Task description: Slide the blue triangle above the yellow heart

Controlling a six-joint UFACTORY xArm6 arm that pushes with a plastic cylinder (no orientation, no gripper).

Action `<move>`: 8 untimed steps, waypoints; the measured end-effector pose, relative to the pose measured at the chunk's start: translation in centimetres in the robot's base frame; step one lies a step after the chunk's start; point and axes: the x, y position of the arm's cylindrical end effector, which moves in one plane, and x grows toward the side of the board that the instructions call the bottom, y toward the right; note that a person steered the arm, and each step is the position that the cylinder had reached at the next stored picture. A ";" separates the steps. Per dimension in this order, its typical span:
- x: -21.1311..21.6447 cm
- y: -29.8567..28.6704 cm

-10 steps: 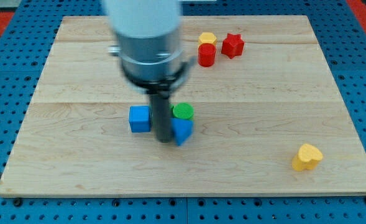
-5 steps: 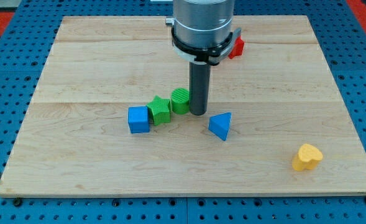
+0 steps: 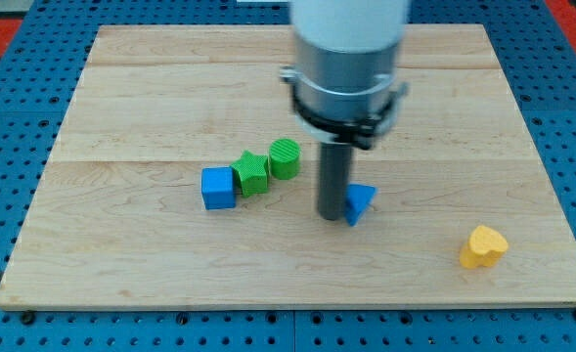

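Observation:
The blue triangle (image 3: 360, 201) lies near the board's middle, a little toward the view's bottom. My tip (image 3: 332, 215) stands right against its left side, touching it. The yellow heart (image 3: 483, 246) lies toward the view's bottom right, well apart from the triangle, to the right and lower.
A blue cube (image 3: 218, 187), a green star (image 3: 251, 172) and a green cylinder (image 3: 285, 157) sit in a row left of my tip. The arm's body hides the blocks near the view's top. The wooden board (image 3: 121, 98) sits on a blue pegboard.
My tip moved from left of the triangle up beside the green cylinder, then down to the triangle's left side. The triangle has slid right. The green star came into sight.

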 end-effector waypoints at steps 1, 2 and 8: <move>0.1 3.8; -0.2 0.2; -2.5 7.7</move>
